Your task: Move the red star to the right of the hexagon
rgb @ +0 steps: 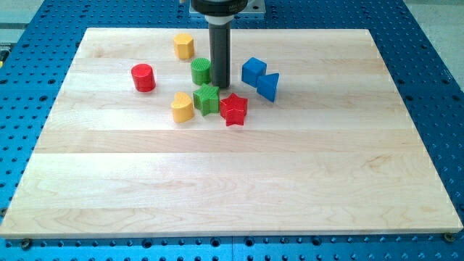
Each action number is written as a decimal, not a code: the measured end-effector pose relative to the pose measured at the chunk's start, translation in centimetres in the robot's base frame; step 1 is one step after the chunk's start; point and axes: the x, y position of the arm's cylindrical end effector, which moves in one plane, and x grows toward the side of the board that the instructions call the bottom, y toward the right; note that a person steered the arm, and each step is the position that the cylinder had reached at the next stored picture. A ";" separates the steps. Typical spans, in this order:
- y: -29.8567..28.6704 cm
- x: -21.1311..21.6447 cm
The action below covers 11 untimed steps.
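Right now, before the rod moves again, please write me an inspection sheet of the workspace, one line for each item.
Surface: pale wooden board, lying flat on a blue perforated table.
Job's things: red star close to my tip; the yellow hexagon stands a little way from the rod, on the view's left.
Clutter: green star, green cylinder, one other yellow block, red cylinder, blue cube, blue triangular block.
Grippers: none; only the rod.
Cables: nothing seen.
Surroundings: nothing seen beyond the table.

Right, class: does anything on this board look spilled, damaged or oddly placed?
Nothing stands out. The blocks sit upright and intact on the wooden board, clustered near the view's top. My tip rests just above the board, close to the red star.
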 end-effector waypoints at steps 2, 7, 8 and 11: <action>6.4 6.2; -3.7 8.8; -2.0 2.2; 3.2 4.6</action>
